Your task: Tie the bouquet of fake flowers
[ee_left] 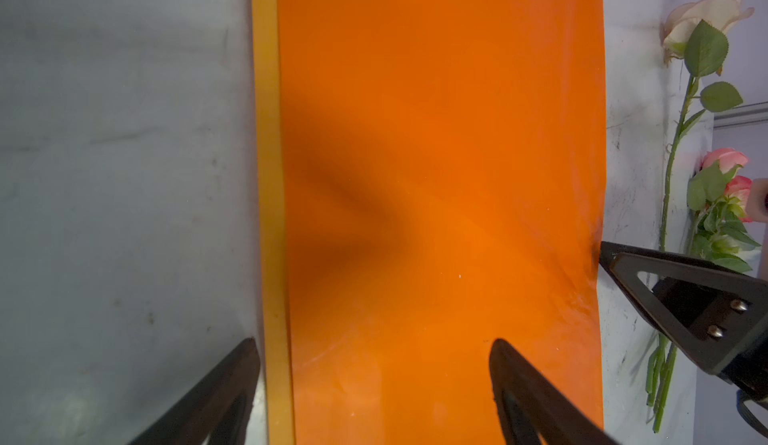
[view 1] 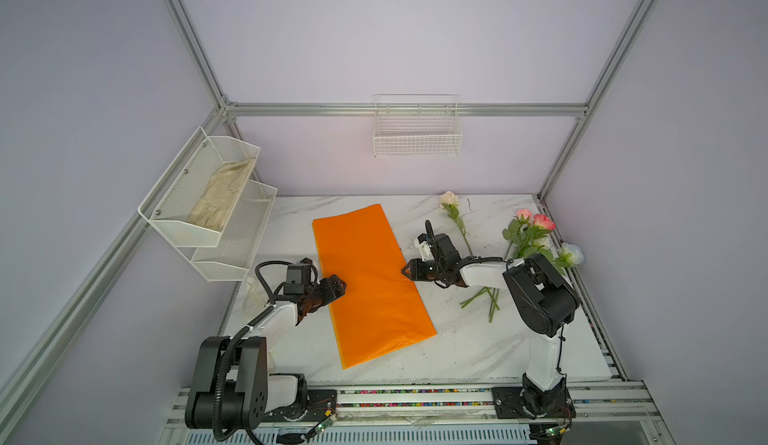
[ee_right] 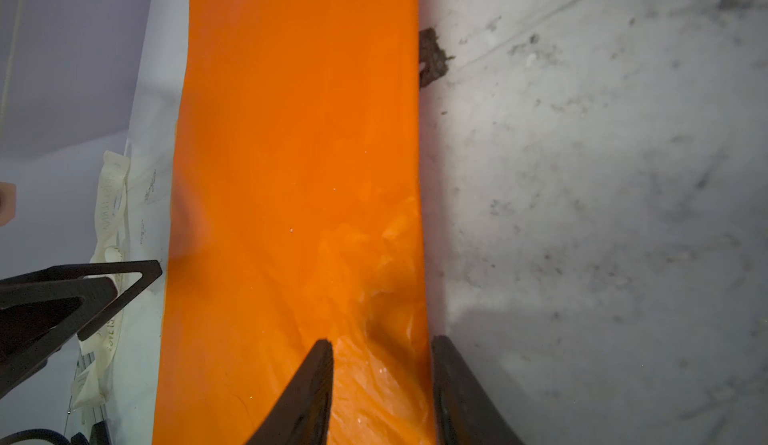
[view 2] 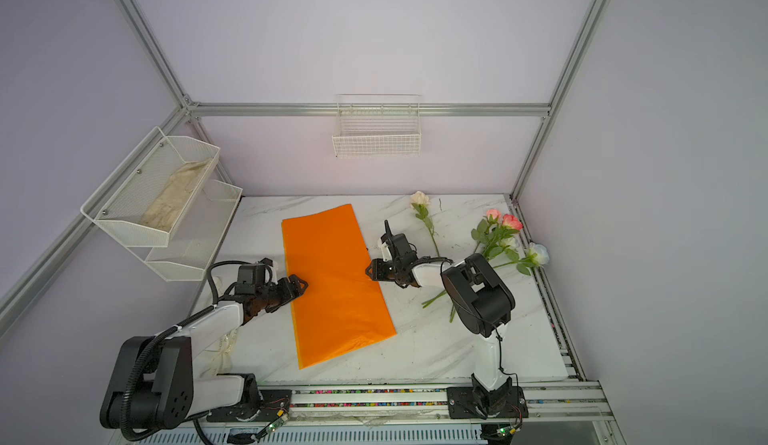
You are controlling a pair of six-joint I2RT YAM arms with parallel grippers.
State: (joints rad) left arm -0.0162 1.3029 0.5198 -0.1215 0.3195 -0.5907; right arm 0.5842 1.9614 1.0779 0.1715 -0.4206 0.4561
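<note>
Marble desk (view 1: 457, 351) carries the orange wrapping paper (view 1: 370, 281) flat, roses (view 1: 543, 222) loose just beyond its right edge; my left pincer (ee_left: 374, 343) stands spread across its left edge, my right pincer (ee_right: 382, 343) half-closed around the right edge, not yet pinching, so I would close both low and evenly.

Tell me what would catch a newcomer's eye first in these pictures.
The big orange wrapping paper dominates, lying flat and slanted in the middle of the marble table. The left gripper and right gripper meet its opposite long edges, jaws apart. To its right, loose fake roses lie unbundled, stems crossing near the right arm.
</note>
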